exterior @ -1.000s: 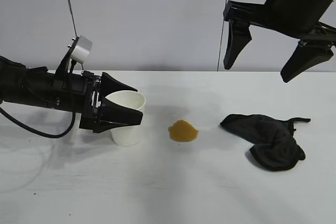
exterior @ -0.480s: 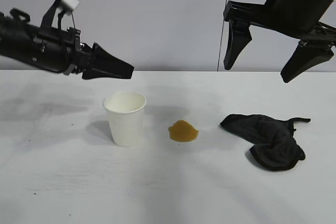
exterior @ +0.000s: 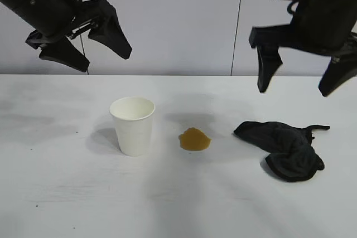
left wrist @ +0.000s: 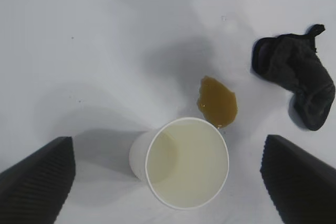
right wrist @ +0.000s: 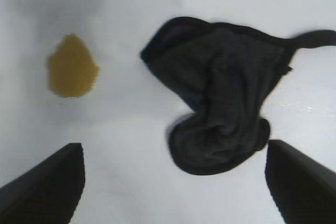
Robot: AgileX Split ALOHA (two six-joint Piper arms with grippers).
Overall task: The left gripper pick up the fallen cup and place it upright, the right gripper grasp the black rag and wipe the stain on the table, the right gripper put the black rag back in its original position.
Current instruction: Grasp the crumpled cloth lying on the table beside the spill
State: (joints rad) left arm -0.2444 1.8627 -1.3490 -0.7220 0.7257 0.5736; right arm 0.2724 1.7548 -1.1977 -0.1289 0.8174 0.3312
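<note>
Left pincer now higher, spread.

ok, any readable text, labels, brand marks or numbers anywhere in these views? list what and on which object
None readable in any view.
The cup: plain white, no print or logo on its wall or inside.
The black rag: no tag or label showing.
The table: only the stain and faint smudges, no markings.
The left gripper and right gripper: bare black, no lettering visible.
</note>
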